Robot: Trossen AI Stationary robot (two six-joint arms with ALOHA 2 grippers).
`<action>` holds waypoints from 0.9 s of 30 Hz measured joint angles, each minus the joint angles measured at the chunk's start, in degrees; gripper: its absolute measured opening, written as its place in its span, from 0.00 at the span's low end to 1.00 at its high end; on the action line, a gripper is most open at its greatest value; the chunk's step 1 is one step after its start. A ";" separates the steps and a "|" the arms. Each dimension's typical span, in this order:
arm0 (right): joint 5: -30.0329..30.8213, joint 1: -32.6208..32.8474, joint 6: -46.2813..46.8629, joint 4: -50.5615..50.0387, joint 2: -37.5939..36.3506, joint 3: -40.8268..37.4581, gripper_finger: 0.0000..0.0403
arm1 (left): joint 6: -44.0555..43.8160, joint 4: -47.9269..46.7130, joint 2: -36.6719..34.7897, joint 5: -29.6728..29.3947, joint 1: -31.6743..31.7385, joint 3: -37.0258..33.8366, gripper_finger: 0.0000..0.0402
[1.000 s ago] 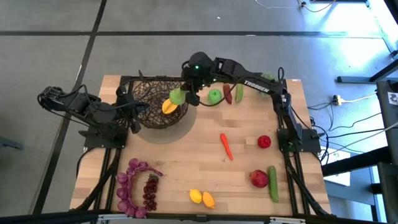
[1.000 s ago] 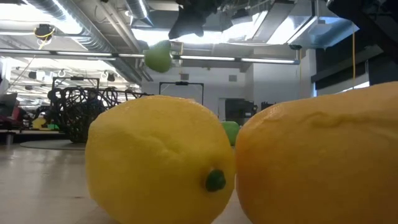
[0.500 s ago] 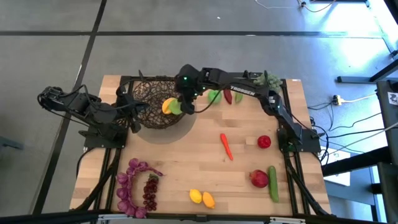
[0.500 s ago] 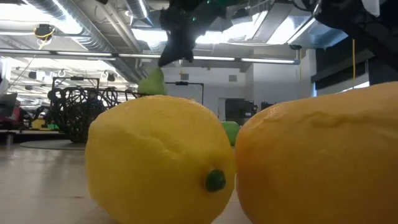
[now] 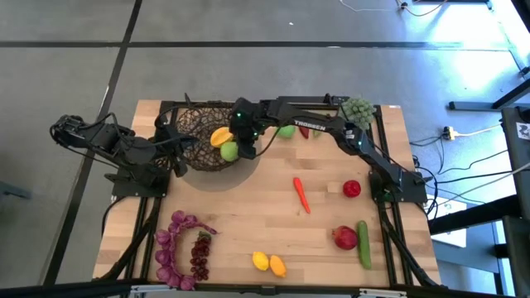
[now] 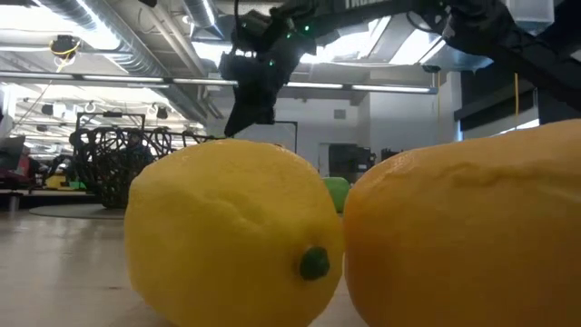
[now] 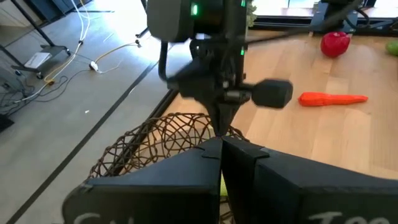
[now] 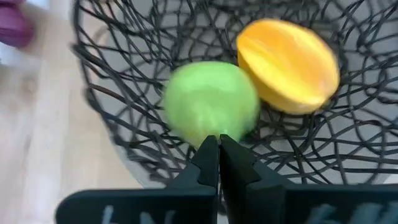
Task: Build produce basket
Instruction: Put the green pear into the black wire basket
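- The basket (image 5: pixel 205 136) sits at about ten o'clock on the table (image 5: pixel 248 211).
- One piece of produce lies in it: a mango (image 5: pixel 220 136).
- The right gripper (image 5: pixel 243 142) hangs over the basket's three o'clock side, fingers shut, holding a green pear.
- The left gripper (image 5: pixel 177 155) waits at the basket's nine o'clock side, shut and empty.
- Still out, I think: carrot (image 5: pixel 301 194), lemons (image 5: pixel 268 263), cucumber (image 5: pixel 363 244), grapes (image 5: pixel 199 255) and more.

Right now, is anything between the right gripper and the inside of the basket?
Yes, a green pear. The right gripper, fingers shut, hangs over the basket opening; the pear hangs from it, and below lies only a mango.
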 joint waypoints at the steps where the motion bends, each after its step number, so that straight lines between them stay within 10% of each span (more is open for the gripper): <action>1: 0.09 0.00 -0.47 0.07 0.32 -0.02 0.00 | 0.00 -0.02 0.02 0.00 0.00 0.00 0.00; 27: 4.78 -1.79 -2.19 3.21 0.12 0.00 0.00 | -0.04 0.00 0.01 0.00 0.00 0.00 0.00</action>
